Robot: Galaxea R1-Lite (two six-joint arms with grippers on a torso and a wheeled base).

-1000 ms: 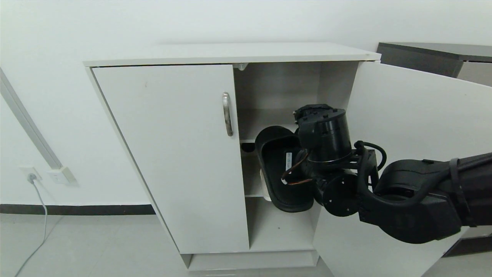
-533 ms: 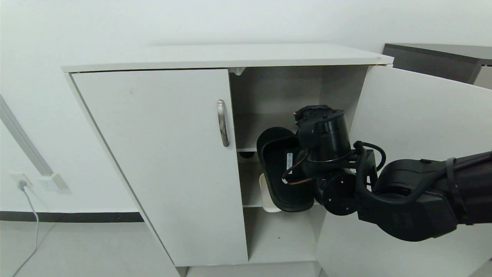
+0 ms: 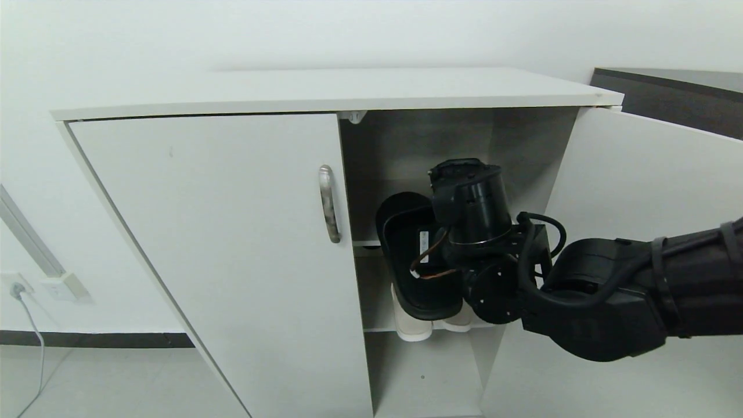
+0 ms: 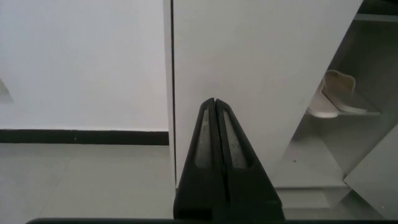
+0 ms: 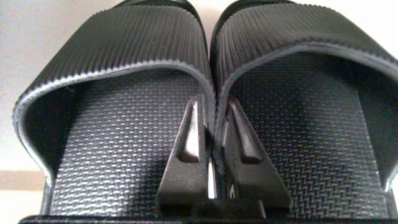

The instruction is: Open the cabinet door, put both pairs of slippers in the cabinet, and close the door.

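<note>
The white cabinet (image 3: 325, 93) has its right door (image 3: 638, 191) swung open and its left door (image 3: 220, 255) shut. My right gripper (image 5: 214, 146) is shut on the black pair of slippers (image 3: 415, 255), pinching the two inner edges together (image 5: 214, 74), at the mouth of the right compartment level with the middle shelf. A white pair of slippers (image 3: 415, 328) lies on the middle shelf below the black pair; it also shows on that shelf (image 4: 336, 99) in the left wrist view. My left gripper (image 4: 214, 124) is shut and empty, low in front of the closed left door.
A metal handle (image 3: 328, 203) runs down the left door's right edge. A wall socket with a cable (image 3: 14, 290) sits low at the left. A dark grey piece of furniture (image 3: 679, 98) stands behind the open door.
The head camera has moved closer and to the right, so the cabinet looks larger. The black slippers have gone slightly deeper toward the shelf; the white pair has come into sight beneath them.
</note>
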